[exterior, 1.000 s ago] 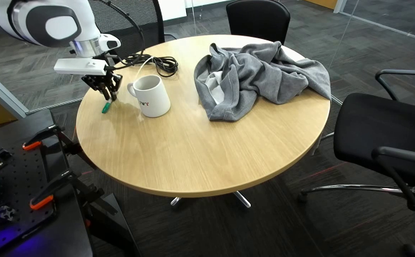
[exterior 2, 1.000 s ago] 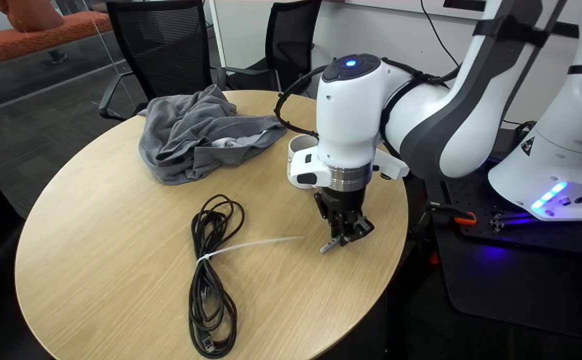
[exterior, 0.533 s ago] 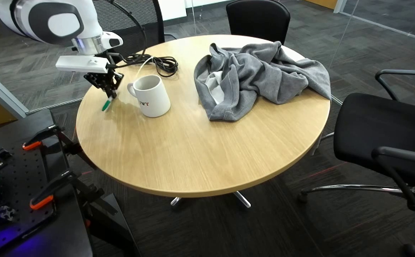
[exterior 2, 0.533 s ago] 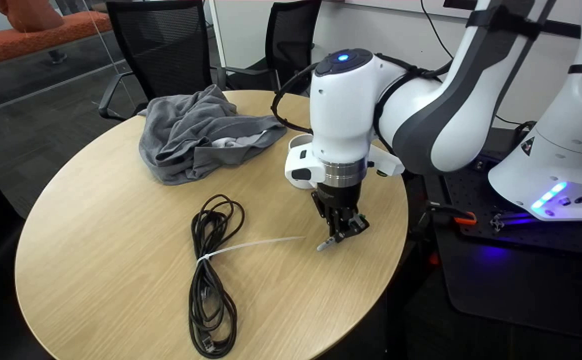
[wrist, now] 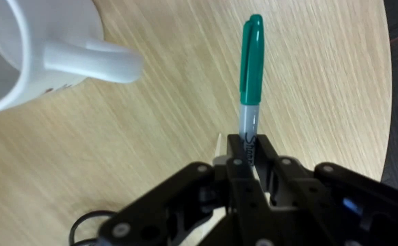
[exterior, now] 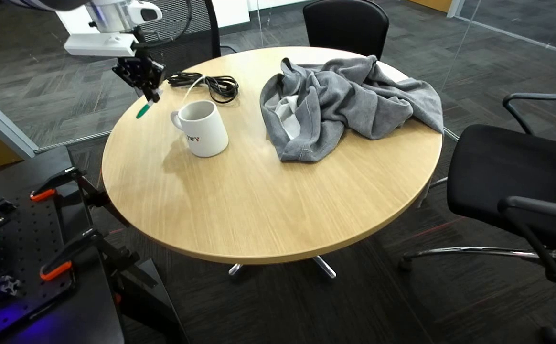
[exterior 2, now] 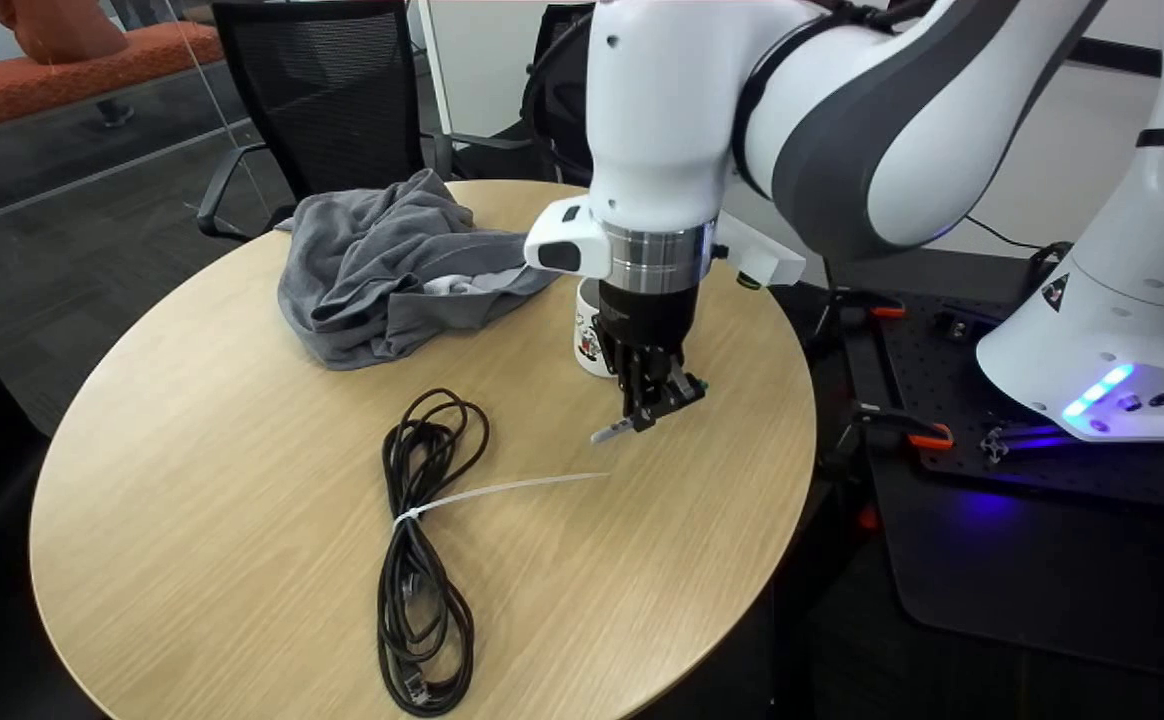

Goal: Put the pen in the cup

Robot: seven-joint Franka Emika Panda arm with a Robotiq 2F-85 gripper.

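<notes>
The pen is a grey marker with a green cap (wrist: 252, 65). My gripper (wrist: 248, 145) is shut on the pen's grey barrel, with the cap pointing away from the fingers in the wrist view. In both exterior views the gripper (exterior: 154, 95) (exterior 2: 644, 415) holds the tilted pen (exterior: 143, 111) (exterior 2: 610, 431) above the table. The cup is a white mug (exterior: 206, 131) standing upright, with its handle towards the gripper. It also shows at the upper left of the wrist view (wrist: 65, 58) and partly behind the gripper in an exterior view (exterior 2: 588, 330). The pen is beside the mug, apart from it.
The round wooden table (exterior: 268, 205) carries a crumpled grey cloth (exterior: 349, 100) beyond the mug. A coiled black cable (exterior 2: 427, 570) with a white tie (exterior 2: 512, 487) lies near the gripper. Black chairs (exterior: 347, 24) stand around the table.
My gripper has risen off the table with the pen in it. In an exterior view it has also shifted towards the cable's side. The mug, cloth and cable have not moved.
</notes>
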